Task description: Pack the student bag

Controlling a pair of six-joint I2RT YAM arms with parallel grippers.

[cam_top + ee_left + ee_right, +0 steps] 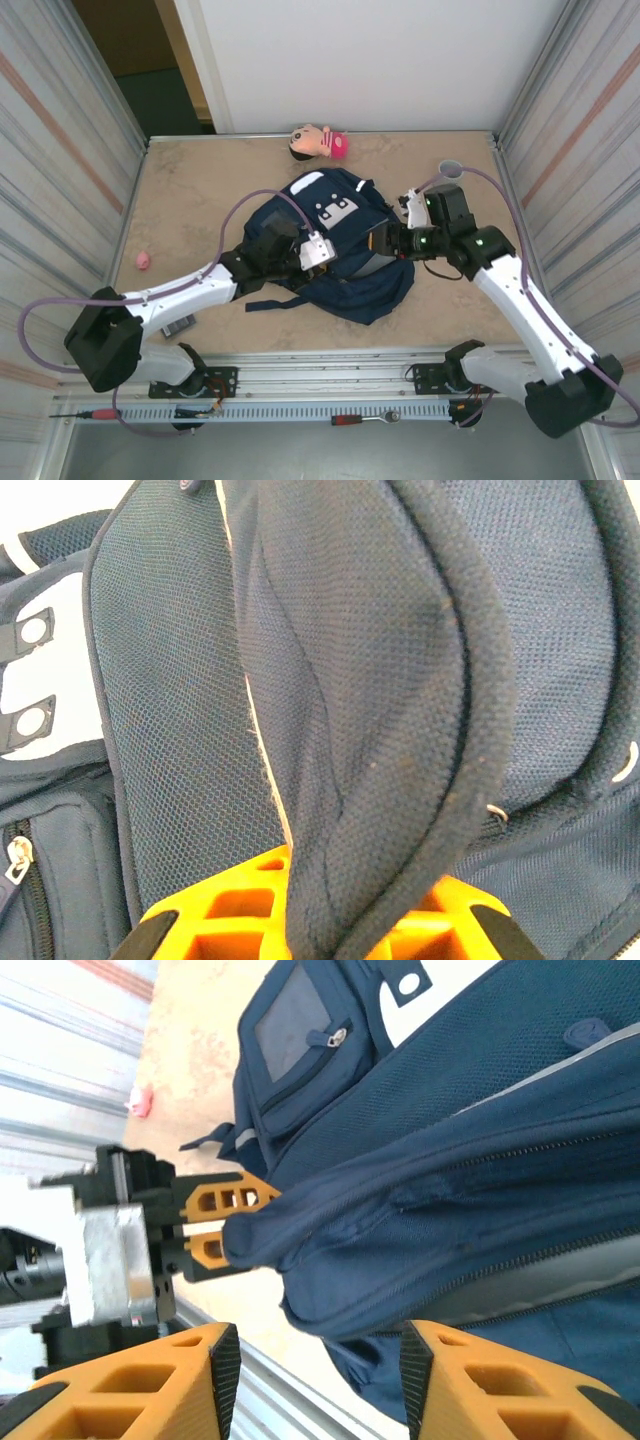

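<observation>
At the left of the table point(200, 190) I see a small pink object point(144, 260), well apart from everything else. The left gripper point(245, 1222) is pressed together on a fold of the student bag point(350, 290). In the right wrist view its orange fingers point(235, 1197) clamp the navy fabric from both sides. In the left wrist view the same fold rises from between them. The student bag lies at the centre of the table, between the two arms, with its white patch point(335, 208) facing up. A doll head point(318, 141) lies beyond it at the far edge. The right gripper point(320, 1370) sits at the bag's right side, jaws spread, with the bag's zippered side just in front of them.
</observation>
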